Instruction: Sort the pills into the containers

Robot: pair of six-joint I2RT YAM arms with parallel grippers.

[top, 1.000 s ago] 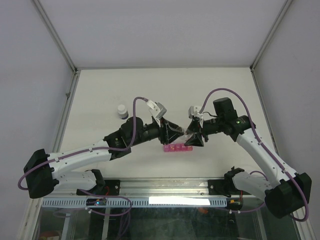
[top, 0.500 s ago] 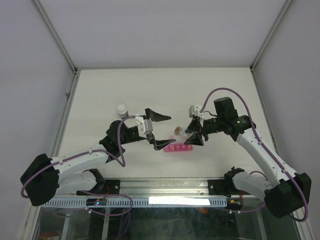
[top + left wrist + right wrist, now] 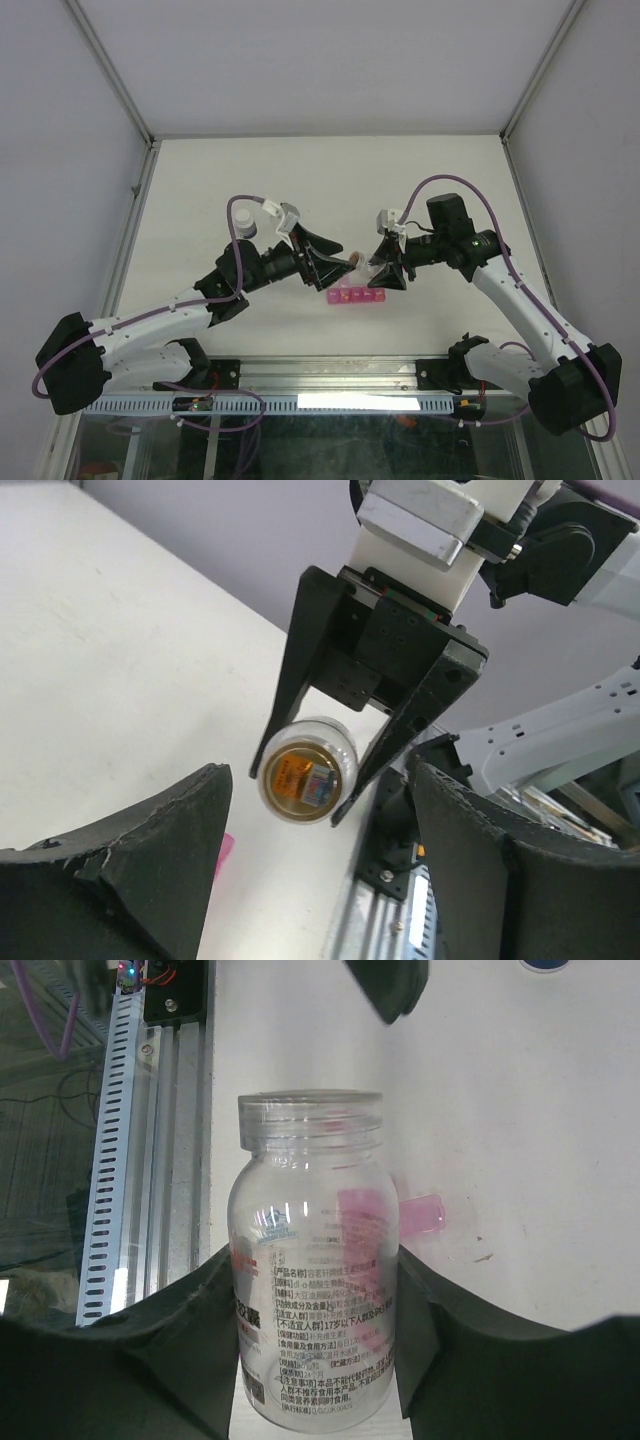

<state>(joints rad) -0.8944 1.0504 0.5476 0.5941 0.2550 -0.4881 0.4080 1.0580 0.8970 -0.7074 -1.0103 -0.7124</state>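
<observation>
A small bottle with a white cap (image 3: 243,221) stands far on the left of the desk (image 3: 300,180). It is all by itself, but the left arm is near it.

Next comes the left gripper (image 3: 335,268). Its jaws are wide apart and nothing is between them. They point at the mouth of the clear pill bottle (image 3: 358,263). They are close to it but do not touch it. In the left wrist view the bottle's round end (image 3: 305,770) faces the camera, and orange-brown stuff shows inside.

The pink pill organiser (image 3: 357,296) lies flat on the desk between the two grippers, near the bottle. It is a short row of little square boxes. In the right wrist view a bit of it (image 3: 420,1215) shows behind the bottle. That bit may be an open lid, but it is hard to be sure.

On the right, the right gripper (image 3: 382,268) has its jaws clamped on the sides of the clear pill bottle (image 3: 310,1290). It holds the bottle up off the desk and tipped over, with the mouth toward the left arm. A clear cap shows on the bottle.

The job looks close to its start. The bottle seems closed and is held near the organiser, which is a good first step. No pill can be seen in the little boxes, though they are too small to be sure. The pills have yet to come out of the bottle and go into the boxes.
</observation>
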